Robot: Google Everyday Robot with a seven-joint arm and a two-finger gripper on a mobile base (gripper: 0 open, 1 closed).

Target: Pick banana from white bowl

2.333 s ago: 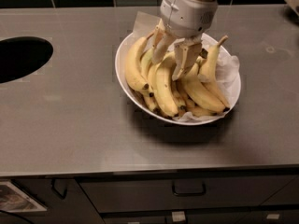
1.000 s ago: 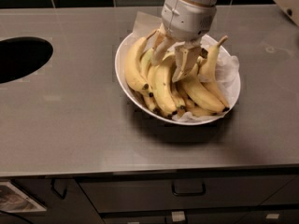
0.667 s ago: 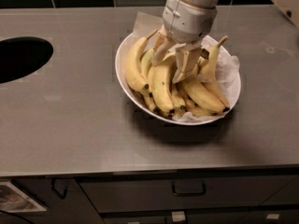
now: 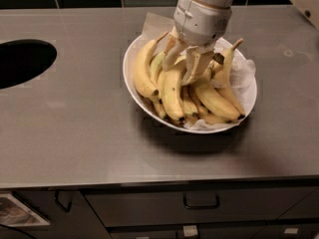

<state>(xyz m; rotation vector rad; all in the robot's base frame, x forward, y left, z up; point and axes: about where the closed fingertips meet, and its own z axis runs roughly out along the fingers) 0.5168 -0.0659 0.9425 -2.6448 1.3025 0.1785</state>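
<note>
Claw (image 4: 183,66): down in the white bowl (image 4: 126,83), has crept slightly down and right; I cannot tell whether it grips anything.
Banana (image 4: 173,92): mid-bowl, directly under the claw, only slightly shifted, so I judge the pick not yet made.
Bowl contents: other bananas (image 4: 215,96) heaped on crumpled paper (image 4: 244,76).
Bowl stands on bench (image 4: 75,128).

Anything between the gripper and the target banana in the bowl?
Nothing visible. The gripper sits low inside the white bowl, right at the upper end of the banana. Neighbouring bananas press close on both sides, but none lies across it.
</note>
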